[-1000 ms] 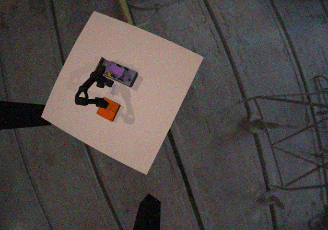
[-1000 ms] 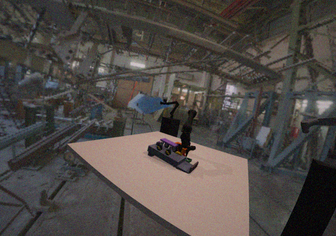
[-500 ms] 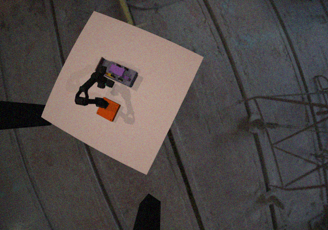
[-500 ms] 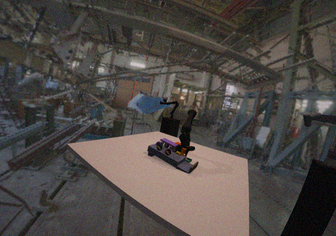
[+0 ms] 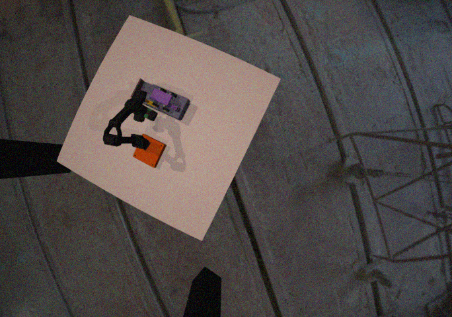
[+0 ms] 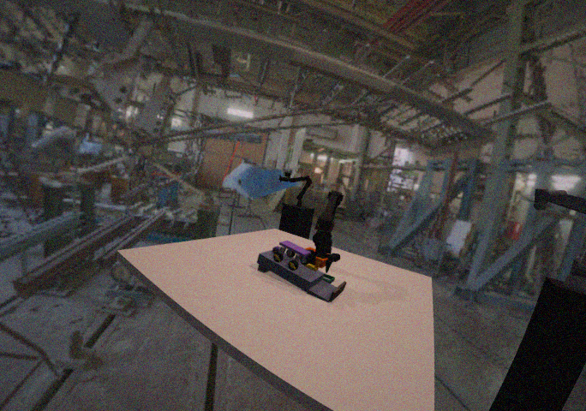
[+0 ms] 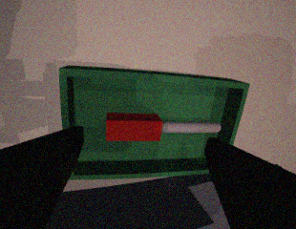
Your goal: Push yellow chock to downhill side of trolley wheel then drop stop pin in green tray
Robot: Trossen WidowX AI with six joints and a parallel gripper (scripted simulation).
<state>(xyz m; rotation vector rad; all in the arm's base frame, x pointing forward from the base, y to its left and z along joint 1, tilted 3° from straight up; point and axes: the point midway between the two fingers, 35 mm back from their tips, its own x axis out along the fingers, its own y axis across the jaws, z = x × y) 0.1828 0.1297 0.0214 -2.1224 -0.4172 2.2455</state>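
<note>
The purple trolley point(image 5: 161, 96) point(image 6: 295, 248) stands on the dark grey ramp point(image 6: 303, 278). The yellow chock point(image 5: 150, 102) point(image 6: 311, 266) sits on the ramp at the trolley's downhill side, by a wheel; whether they touch is too small to tell. In the wrist view the stop pin point(image 7: 134, 128) lies on its side inside the green tray point(image 7: 148, 98) point(image 6: 328, 277), with its red head left and its pale shaft right. My gripper point(image 7: 145, 139) is open and empty, above the tray, with a finger on either side of the pin in view.
The ramp's raised end lip point(image 6: 338, 288) stands close to the tray. The orange base plate point(image 5: 151, 154) under my arm lies on the pale table point(image 5: 211, 111). The ramp's dark side shows at the bottom of the wrist view.
</note>
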